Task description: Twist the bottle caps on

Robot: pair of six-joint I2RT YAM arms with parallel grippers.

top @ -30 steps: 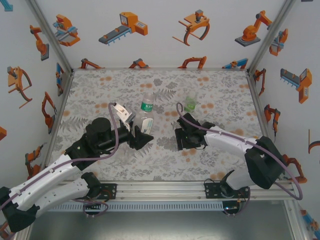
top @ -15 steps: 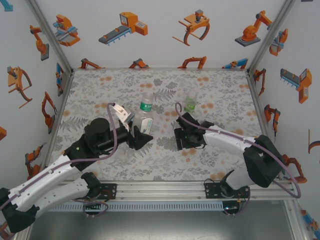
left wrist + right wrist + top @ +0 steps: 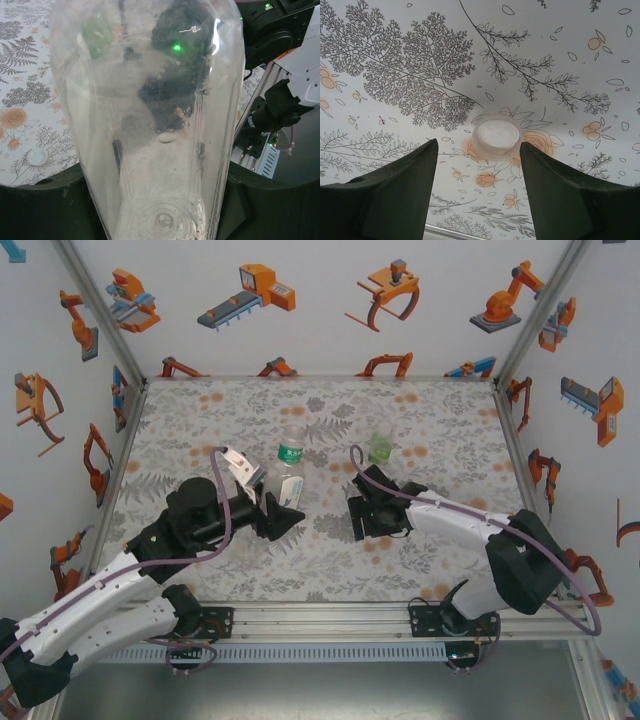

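Top camera looks down from six o'clock over the table [image 3: 450,410]; wrist cameras sit close, sharing its floral centre.

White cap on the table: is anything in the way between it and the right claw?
No, nothing visible. In the right wrist view the white cap lies flat on the flowery table, just ahead of the right gripper, lined up with the gap between its open fingers. Only bare tabletop separates them.

Two clear bottles: the banded bottle [image 3: 292,448] and the green-tinted bottle [image 3: 380,447] to its right. Two white caps at most: one cap [image 3: 497,136] and another cap [image 3: 37,157], perhaps the same. Two arms: left arm [image 3: 110,590], right arm [image 3: 470,525].
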